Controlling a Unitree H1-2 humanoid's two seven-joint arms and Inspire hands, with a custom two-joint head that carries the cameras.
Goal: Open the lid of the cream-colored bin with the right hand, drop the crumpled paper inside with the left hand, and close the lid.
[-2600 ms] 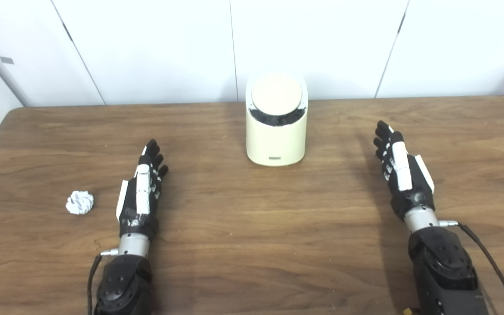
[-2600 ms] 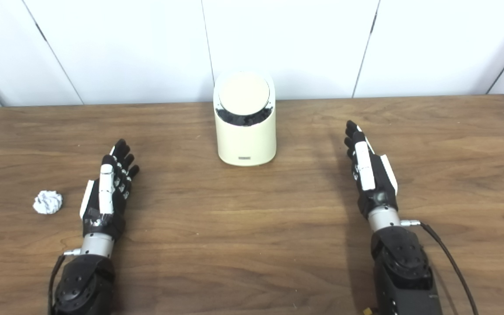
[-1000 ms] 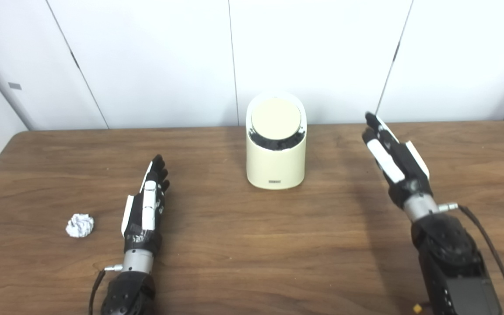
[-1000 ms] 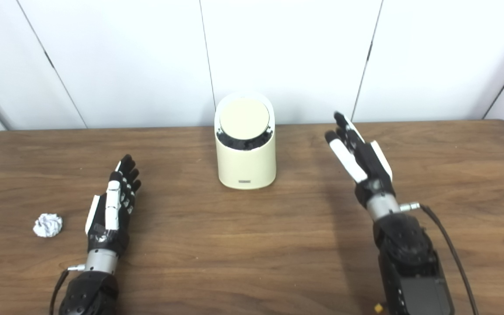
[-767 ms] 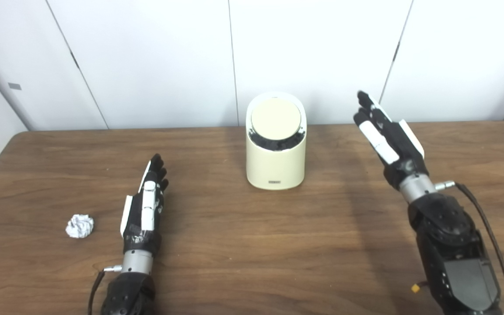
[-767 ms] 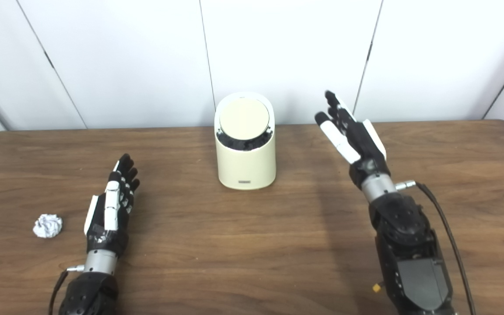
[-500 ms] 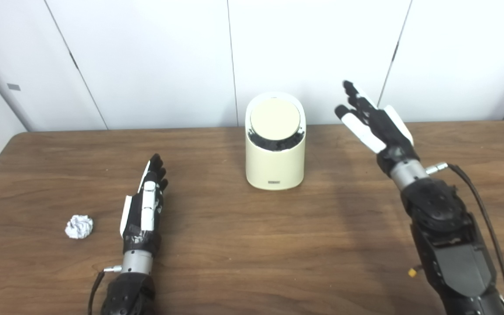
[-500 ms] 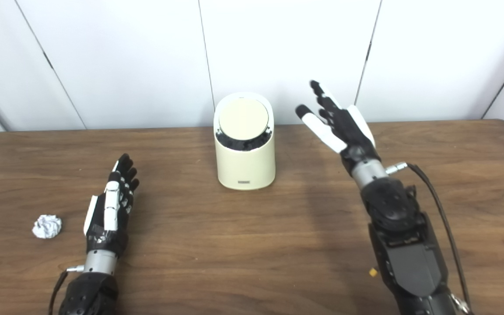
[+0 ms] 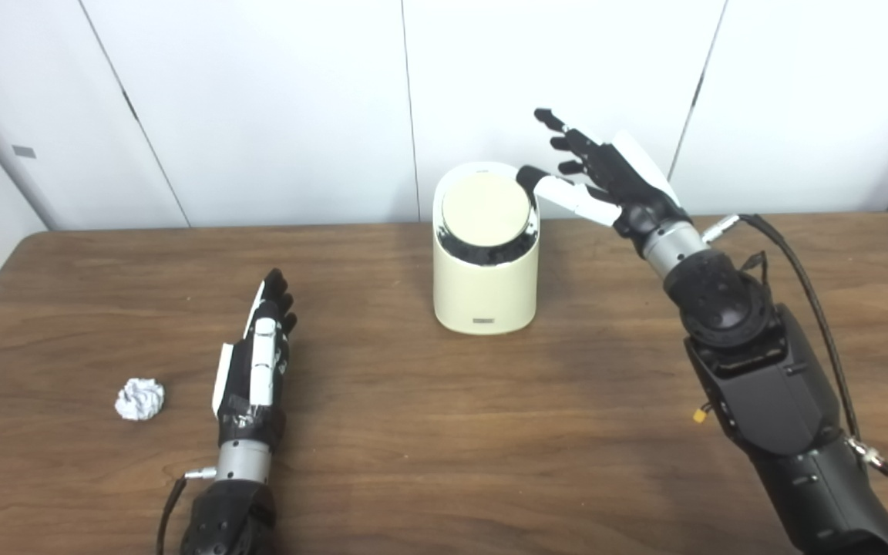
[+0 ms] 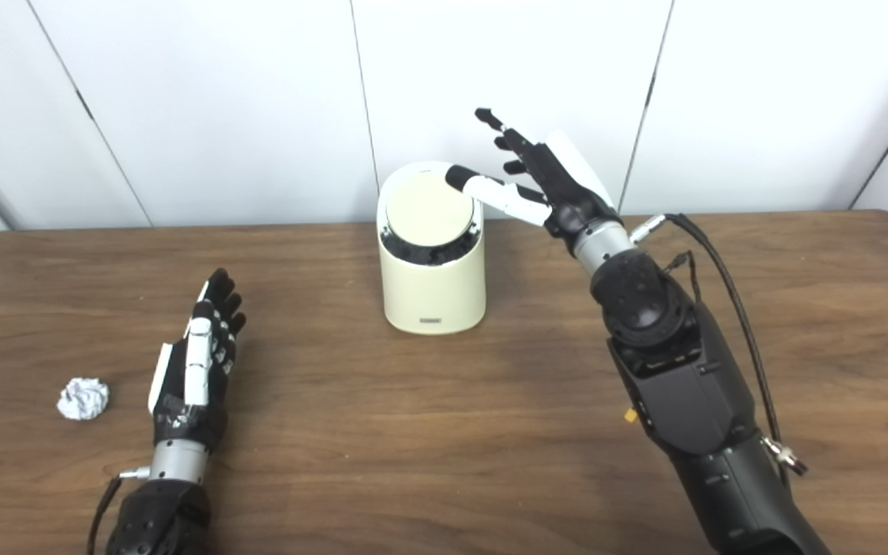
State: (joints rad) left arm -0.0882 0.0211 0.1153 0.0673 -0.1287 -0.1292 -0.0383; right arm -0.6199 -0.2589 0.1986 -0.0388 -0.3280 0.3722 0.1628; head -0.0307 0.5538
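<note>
Lid first: my right hand hangs spread at the cream-colored bin, one fingertip at the lid's upper right edge. It looks like rigid, smooth plastic on a pivot, so I'd press near the rim. Crumpled paper lies on the bench left of my flat, empty left hand; light, soft, easy to pinch.

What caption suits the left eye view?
Right robot hand reaches the cream bin; crumpled paper lies beside the left robot hand.
</note>
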